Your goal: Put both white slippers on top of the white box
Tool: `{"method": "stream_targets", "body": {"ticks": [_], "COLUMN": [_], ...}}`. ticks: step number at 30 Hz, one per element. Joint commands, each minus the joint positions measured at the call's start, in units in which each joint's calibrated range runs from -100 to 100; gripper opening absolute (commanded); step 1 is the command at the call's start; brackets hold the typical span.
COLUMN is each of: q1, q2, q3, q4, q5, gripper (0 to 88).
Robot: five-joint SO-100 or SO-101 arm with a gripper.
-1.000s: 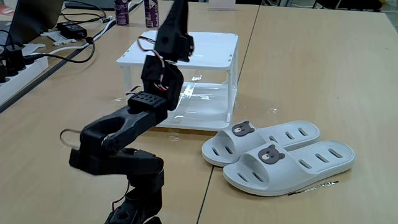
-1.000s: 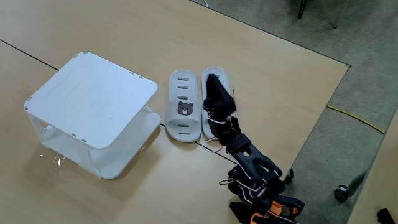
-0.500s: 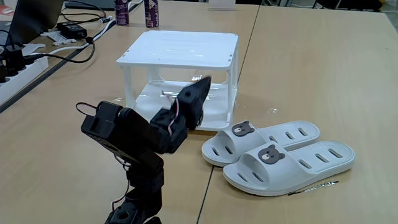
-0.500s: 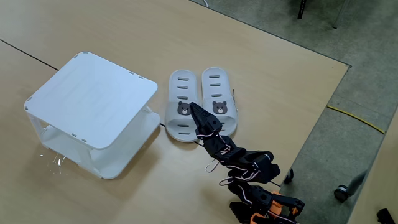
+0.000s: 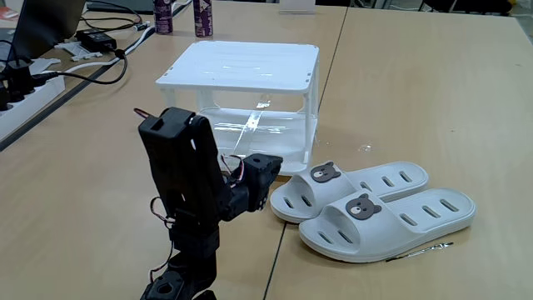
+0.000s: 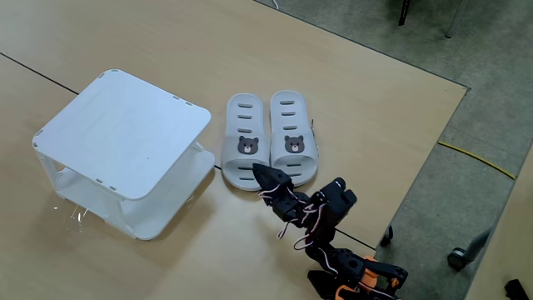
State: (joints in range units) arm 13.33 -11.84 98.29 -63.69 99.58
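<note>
The white slippers are lying side by side and touching on the wooden worktop, just beside the white box, with nothing resting on the box's top. Each slipper is showing an off-white moulded strap bearing a small dark grey bear-face badge, and a footbed pierced by oval slots. The box is standing upright on thin corner legs, its flat square top sitting over a glossy lower shelf that is catching reflections. The black arm is folding low over its base, with the gripper pointing toward the slippers' near ends and hovering just short of them. The fingers are looking drawn close together and empty, though at this size I cannot tell for sure.
</note>
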Motion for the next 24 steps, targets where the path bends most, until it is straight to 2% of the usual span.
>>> {"method": "stream_targets", "body": {"ticks": [1,11,16,20,24], "q1": [-0.01,0.56,0.56,0.65,1.22], "q2": [4.89,11.62,11.62,11.62,11.62], "q3": [-0.1,-5.24,-5.51,-8.94,-13.72], "q4": [-1.02,-3.35,-3.35,-3.35,-3.35], "q5": [0.42,0.42,0.42,0.42,0.42], "gripper": [0.8,1.3,16.4,17.6,22.8]}}
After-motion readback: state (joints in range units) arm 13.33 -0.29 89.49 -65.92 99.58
